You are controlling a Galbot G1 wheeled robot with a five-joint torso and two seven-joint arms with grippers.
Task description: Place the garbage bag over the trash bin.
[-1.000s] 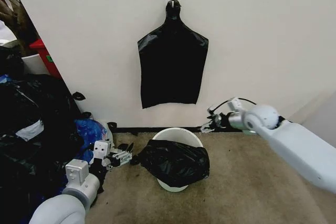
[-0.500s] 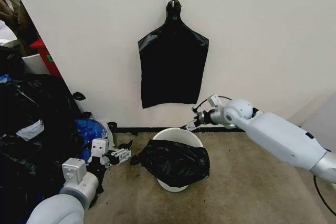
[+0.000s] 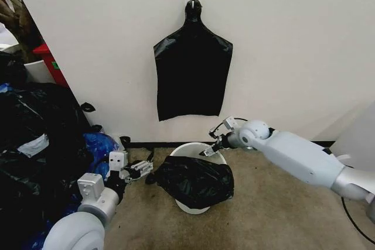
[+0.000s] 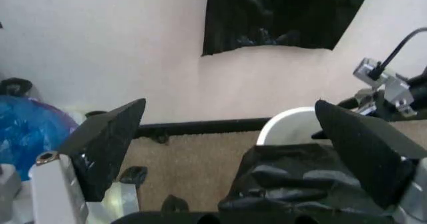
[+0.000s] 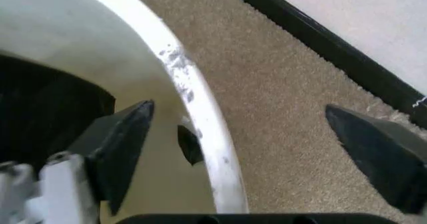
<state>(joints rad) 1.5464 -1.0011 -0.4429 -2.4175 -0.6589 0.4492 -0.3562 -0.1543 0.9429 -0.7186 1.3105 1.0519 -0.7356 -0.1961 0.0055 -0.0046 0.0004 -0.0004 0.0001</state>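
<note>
The cream-white trash bin point(image 3: 194, 147) stands on the carpet by the wall. The glossy black garbage bag point(image 3: 196, 181) lies crumpled over the bin's mouth and front, leaving the rear rim bare. My right gripper point(image 3: 210, 149) is open at that rear rim. In the right wrist view the trash bin's rim point(image 5: 199, 115) runs between the right gripper's point(image 5: 240, 108) spread fingers point(image 5: 117, 144). My left gripper point(image 3: 140, 168) hovers open just left of the bag. The left wrist view shows the left gripper point(image 4: 230, 114), the garbage bag point(image 4: 300, 181) and the trash bin's rim point(image 4: 285, 124).
A flat black bag hangs from a wall hook above the bin. A heap of stuffed black bags point(image 3: 35, 144) and a blue bag point(image 3: 99, 144) crowd the left side. Open carpet point(image 3: 275, 203) lies to the right, with a black baseboard point(image 5: 333, 53) along the wall.
My right gripper has swung left and down from beside the wall to the bin's rear rim. The left gripper has edged slightly toward the bag.
</note>
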